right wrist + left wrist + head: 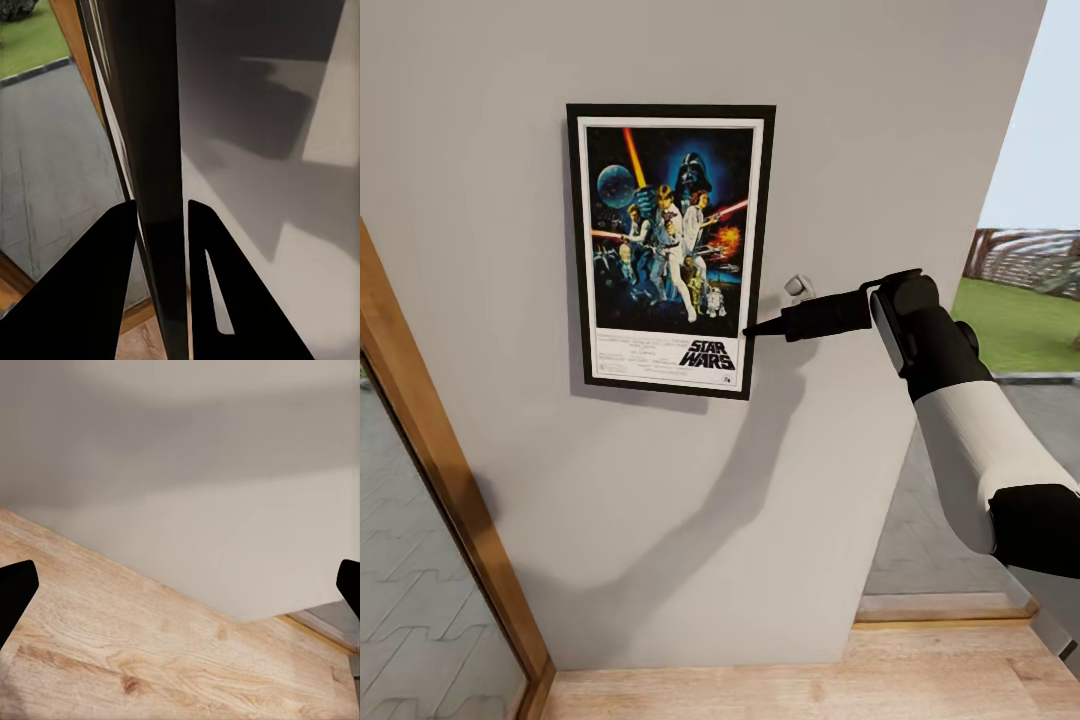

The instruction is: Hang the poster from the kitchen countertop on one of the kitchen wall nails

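Head view shows my right gripper [752,328] pinching the poster [669,248] edge flat against the wall [660,520]; letting go off the nail could drop it.

— Bright? 
— Evenly, yes. The arm [960,400] throws a soft shadow down the wall [480,150] at centre frame.
— Sharp? 
— The head view is; both wrist views are blurry, and the poster's edge [154,150] is dark.

grey wall [660,520], poster [668,250] flat against it
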### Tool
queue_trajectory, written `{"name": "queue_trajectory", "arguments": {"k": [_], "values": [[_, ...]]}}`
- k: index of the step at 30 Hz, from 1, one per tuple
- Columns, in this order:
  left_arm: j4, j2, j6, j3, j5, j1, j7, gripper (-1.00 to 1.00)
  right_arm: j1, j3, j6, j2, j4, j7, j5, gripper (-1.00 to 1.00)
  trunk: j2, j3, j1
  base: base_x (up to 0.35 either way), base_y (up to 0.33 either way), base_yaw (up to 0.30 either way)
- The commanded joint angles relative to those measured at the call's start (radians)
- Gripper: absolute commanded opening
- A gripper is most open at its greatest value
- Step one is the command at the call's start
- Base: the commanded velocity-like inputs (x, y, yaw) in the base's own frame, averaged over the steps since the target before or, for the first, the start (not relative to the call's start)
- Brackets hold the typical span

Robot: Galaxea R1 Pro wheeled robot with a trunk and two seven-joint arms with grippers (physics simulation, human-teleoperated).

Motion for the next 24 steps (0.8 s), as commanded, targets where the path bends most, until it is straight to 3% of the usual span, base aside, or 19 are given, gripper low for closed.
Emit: {"name": "queue_trajectory", "arguments": {"k": [1, 24], "values": [[0.001, 0.0, -0.005, 0.008, -0.007, -0.001, -0.003, 1.0, -0.001, 0.0, 0.007, 0.0, -0.001, 0.01, 0.009, -1.0, -0.002, -0.002, 0.001, 0.0, 0.0, 0.0], [0.0, -0.002, -0.007, 0.008, -0.009, 0.008, -0.003, 1.0, -0.001, 0.001, 0.007, 0.0, -0.001, -0.013, 0.01, -1.0, -0.002, -0.002, 0.001, 0.0, 0.0, 0.0]]}}
